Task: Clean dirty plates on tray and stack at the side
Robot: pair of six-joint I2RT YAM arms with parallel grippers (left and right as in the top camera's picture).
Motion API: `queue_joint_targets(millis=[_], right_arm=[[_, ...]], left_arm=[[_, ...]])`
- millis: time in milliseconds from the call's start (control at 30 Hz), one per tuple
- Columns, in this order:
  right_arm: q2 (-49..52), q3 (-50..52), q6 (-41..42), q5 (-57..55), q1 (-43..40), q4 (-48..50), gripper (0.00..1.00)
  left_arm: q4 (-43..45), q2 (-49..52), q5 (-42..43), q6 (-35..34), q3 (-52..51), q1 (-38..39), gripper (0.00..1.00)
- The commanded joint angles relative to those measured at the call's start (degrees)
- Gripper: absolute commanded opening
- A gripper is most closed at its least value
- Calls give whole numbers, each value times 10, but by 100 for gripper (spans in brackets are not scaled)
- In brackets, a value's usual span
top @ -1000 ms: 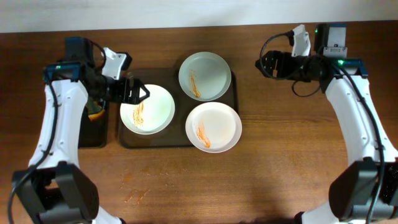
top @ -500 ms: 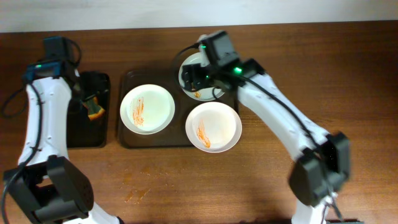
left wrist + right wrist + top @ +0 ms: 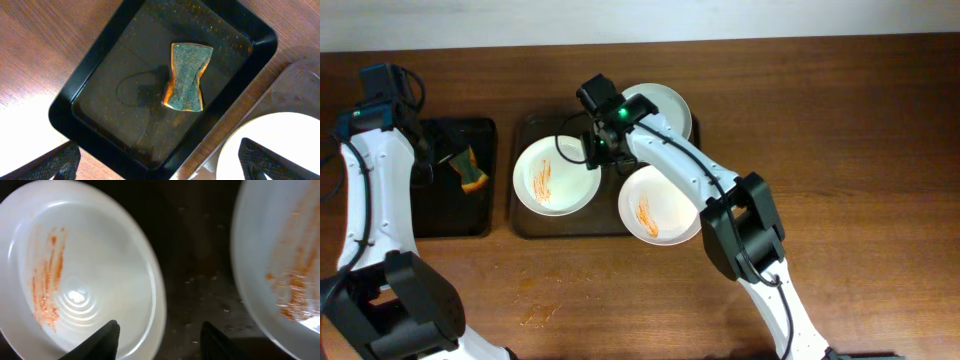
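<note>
Rim of the left plate (image 3: 556, 178) between the parted fingers of your right gripper (image 3: 161, 336).
Your right gripper is partway open and not clamped on anything. One finger hangs over the plate's white, orange-streaked bowl, the other over the dark floor of the tray (image 3: 610, 228). The back plate (image 3: 665, 112) and front plate (image 3: 662, 205) lie on the same tray, both streaked too. Your left gripper (image 3: 160, 162) is spread wide and empty above the sponge (image 3: 186, 76) in the black tray (image 3: 95, 90).

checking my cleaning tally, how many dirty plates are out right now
3. On the tray: left plate; rear plate, partly under the right arm; front plate, overhanging the near rim. None seems hidden.
</note>
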State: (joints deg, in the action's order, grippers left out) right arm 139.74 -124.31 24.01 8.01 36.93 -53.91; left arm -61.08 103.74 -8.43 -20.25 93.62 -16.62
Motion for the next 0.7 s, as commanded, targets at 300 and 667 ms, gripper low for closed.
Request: queue_joint_targets(millis=[300,667], right_arm=[[60,-8,31,-6,20,20,10],[60,-8,35,-10,21,6,4]], left_arm=[[17,42,-5,-8,10,-1,99],[127,185,22,-1,10,0,77]])
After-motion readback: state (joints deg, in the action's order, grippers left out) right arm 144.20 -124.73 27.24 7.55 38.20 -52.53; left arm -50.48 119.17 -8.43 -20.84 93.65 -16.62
